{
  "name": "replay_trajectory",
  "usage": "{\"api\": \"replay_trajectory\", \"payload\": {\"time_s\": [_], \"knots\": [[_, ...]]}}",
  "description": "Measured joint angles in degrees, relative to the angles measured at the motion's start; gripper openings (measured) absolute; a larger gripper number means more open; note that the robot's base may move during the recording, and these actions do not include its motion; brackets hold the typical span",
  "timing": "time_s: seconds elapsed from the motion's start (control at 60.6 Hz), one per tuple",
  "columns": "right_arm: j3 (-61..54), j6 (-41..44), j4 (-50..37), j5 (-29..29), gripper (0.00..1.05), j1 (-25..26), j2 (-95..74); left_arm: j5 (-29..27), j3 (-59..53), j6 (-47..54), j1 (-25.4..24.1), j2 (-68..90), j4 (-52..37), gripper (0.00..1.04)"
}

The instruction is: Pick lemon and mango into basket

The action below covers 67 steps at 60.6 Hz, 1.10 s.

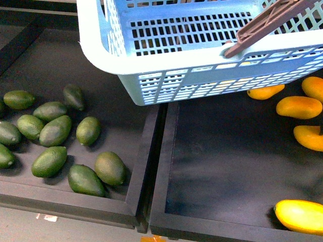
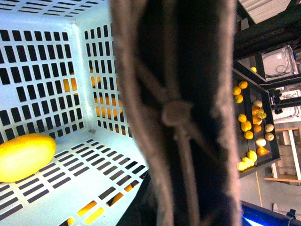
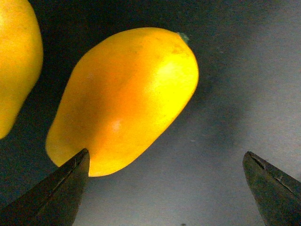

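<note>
Green fruits [image 1: 55,130] lay clustered in the left tray [image 1: 75,200]. The pale blue basket [image 1: 176,85] spanned the far ends of both trays, tilted, with its brown handle [image 1: 267,22] crossing the rim. Whether it rested on anything could not be told.

In the left wrist view that handle filled the middle as a blur. The left claw was hidden, so I cannot tell whether it was apart or together. The lemon [image 2: 23,157] rested on the basket's slotted floor.

The right tray [image 1: 227,161] held orange-yellow fruits [image 1: 299,107] along its right side. The right wrist view showed the mango [image 3: 127,99] lying on the dark tray floor. The right claw [image 3: 164,188] was spread wide and gripped nothing. One fingertip [image 3: 56,193] overlapped the mango's end away from the stem nub, and the other stood well apart. A second yellow fruit [image 3: 14,61] lay near the mango.
</note>
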<state>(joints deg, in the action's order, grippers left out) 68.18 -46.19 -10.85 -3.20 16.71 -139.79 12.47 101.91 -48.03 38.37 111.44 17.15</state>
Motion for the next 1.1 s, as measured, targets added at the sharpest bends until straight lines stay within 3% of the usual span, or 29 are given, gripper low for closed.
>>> {"api": "replay_trajectory", "payload": {"time_s": [0.561, 0.808, 1.105], "knots": [[17.84, -0.74, 8.76, -3.3, 0.96, -2.95, -9.16, -0.07, 0.0, -0.04, -0.02, 0.0, -0.02, 0.05], [18.29, 0.15, 8.2, -3.87, 0.67, -2.58, -9.94, -0.02, -0.02, -0.04, 0.0, 0.0, -0.02, 0.05], [6.8, 4.96, 1.51, -1.53, 0.63, 0.59, -2.73, -0.09, 0.0, -0.04, -0.02, 0.0, -0.02, 0.05]]}}
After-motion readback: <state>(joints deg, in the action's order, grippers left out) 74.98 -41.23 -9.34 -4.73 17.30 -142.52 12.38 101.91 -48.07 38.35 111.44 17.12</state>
